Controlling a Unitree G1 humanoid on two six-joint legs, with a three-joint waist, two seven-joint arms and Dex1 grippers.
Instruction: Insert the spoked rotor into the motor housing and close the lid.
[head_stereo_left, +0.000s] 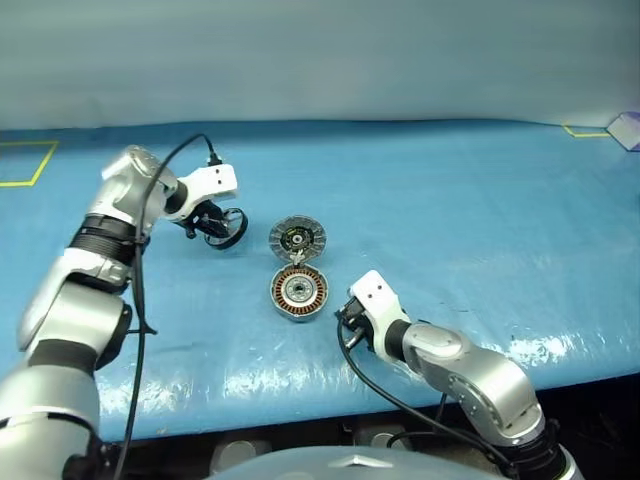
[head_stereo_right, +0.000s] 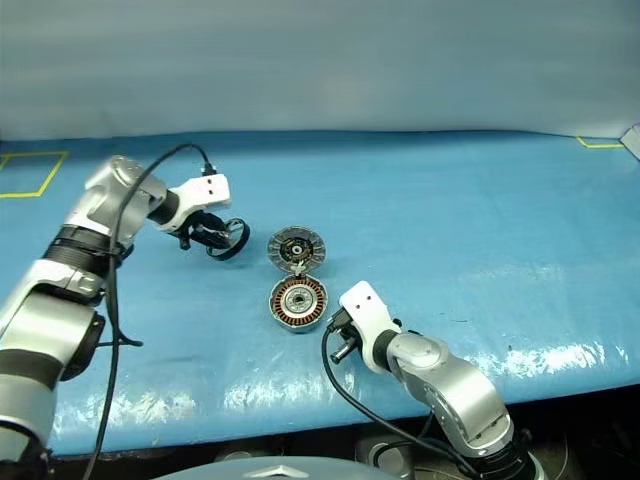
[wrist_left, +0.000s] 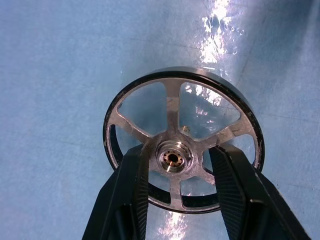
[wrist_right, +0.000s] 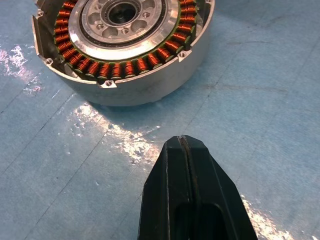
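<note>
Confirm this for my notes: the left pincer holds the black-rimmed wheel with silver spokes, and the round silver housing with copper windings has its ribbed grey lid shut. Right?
Not quite. The ribbed grey lid is open, tilted up behind the round silver housing with copper windings, as the left eye view shows. The rest holds: the left pincer grips the black-rimmed wheel with silver spokes.

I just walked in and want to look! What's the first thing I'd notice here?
Probably the spoked rotor, a black-rimmed wheel with shiny silver spokes, pinched at its hub between the left gripper's black fingers above the blue table. Next, the motor housing in the middle of the table, with its ring of copper windings, and its lid flipped open behind it.
</note>
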